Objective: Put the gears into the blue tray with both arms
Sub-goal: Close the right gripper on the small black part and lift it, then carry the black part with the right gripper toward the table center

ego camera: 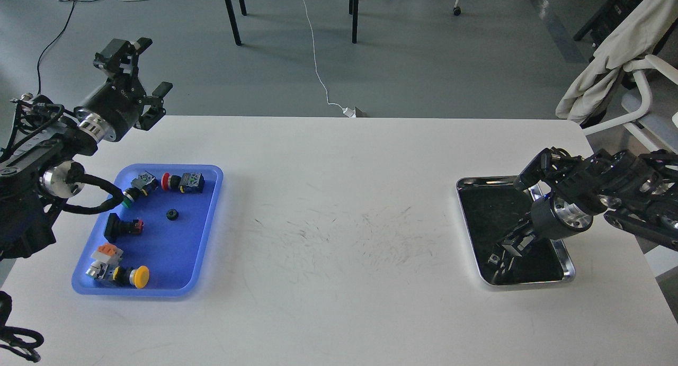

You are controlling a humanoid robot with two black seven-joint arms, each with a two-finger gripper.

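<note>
The blue tray (169, 249) lies at the table's left. One small black gear (171, 214) rests in its middle, among several push-button switches. My left gripper (153, 64) hangs open and empty, raised above the table's far left corner behind the tray. My right gripper (500, 257) reaches down into the silver tray (482, 180) at the right, near its front left corner. Its fingers are dark against the tray's dark inside, so what lies between them is hidden. No other gear shows.
Switches in the blue tray include a yellow-capped one (139, 277), a red one (165, 181) and a green one (127, 201). A chair with a draped cloth (609, 48) stands off the table's right rear. Table legs and cables are on the floor behind.
</note>
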